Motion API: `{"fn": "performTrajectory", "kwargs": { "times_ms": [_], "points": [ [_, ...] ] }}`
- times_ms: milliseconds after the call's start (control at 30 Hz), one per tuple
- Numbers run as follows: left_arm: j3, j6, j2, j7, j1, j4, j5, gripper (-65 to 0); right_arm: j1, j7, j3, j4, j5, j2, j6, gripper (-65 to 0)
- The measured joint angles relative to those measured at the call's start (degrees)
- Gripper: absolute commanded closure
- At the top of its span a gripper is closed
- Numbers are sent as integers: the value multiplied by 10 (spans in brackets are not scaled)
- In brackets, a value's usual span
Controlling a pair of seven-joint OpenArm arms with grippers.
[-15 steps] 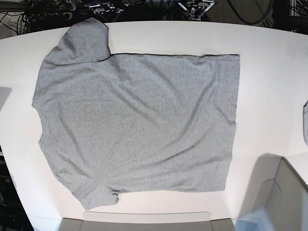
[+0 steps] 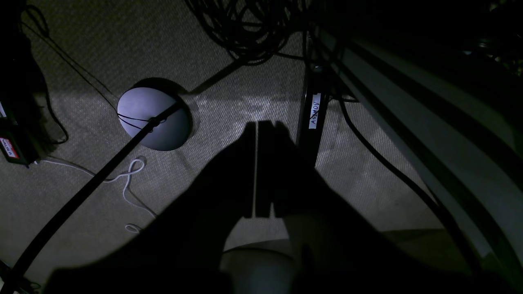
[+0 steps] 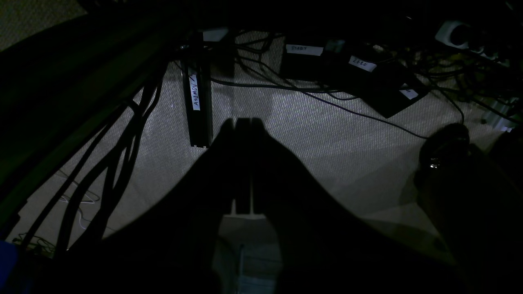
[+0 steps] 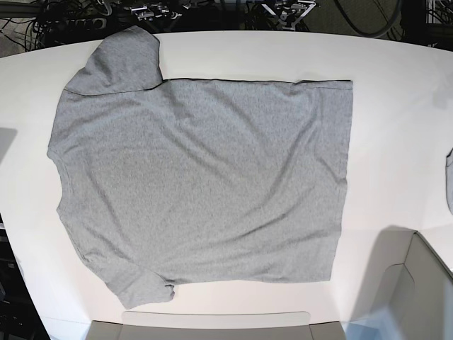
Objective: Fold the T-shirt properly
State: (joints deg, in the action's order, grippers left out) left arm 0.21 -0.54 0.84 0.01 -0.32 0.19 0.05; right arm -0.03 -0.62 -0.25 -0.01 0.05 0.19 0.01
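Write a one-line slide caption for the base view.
Grey T-shirt spread flat and unfolded on the white table, plain side up, neither arm over it.

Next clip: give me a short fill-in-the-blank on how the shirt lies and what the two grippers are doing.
1. The T-shirt lies spread ____ on the white table.
2. The left gripper has its fingers pressed ____.
3. The right gripper holds ____.
4. Both wrist views look down at the ____, not at the table.

Missing words: flat; together; nothing; floor
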Motion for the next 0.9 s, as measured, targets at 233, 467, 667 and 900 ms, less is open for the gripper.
{"fn": "performTrajectory", "kwargs": {
  "times_ms": [233,467,667,900],
  "points": [
    [-6,-24,19,-99,22,1,0,-1,-35,91,3,7,80,21,1,-1],
    [-44,-82,33,-428,133,2,0,-1,-160,365,2,6,89,30,4,-2],
    [-69,-94,36,-700,223,-3,0,-1,-240,610,2,6,91,43,5,-3],
    [-69,-94,38,-731,282,127,4,-1,-318,648,2,91,138,41,5,-3]
  ]
}}
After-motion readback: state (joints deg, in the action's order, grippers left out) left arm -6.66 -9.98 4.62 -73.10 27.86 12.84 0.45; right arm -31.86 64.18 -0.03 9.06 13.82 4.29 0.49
